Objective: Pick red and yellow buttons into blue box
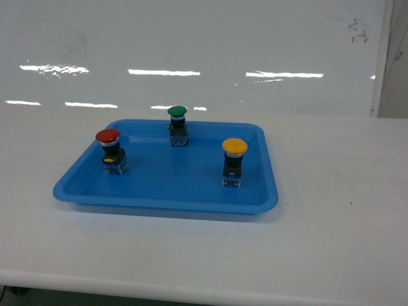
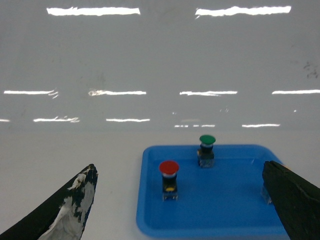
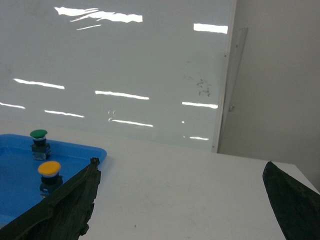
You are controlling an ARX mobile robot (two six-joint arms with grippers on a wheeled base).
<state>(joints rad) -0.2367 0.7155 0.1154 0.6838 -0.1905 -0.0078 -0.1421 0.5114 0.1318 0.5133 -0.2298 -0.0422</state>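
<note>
While both claws gape empty, yellow button (image 2: pixel 266 194) half hidden behind left claw (image 2: pixel 180 205) finger.

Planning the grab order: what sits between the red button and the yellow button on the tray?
Only bare tray floor lies between the red button and yellow button in the head view; the green button stands farther back.

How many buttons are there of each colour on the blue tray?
Red button: 1
Yellow button: 1
Green button: 1
Total: 3 buttons, all standing upright in the shallow blue tray.
</note>
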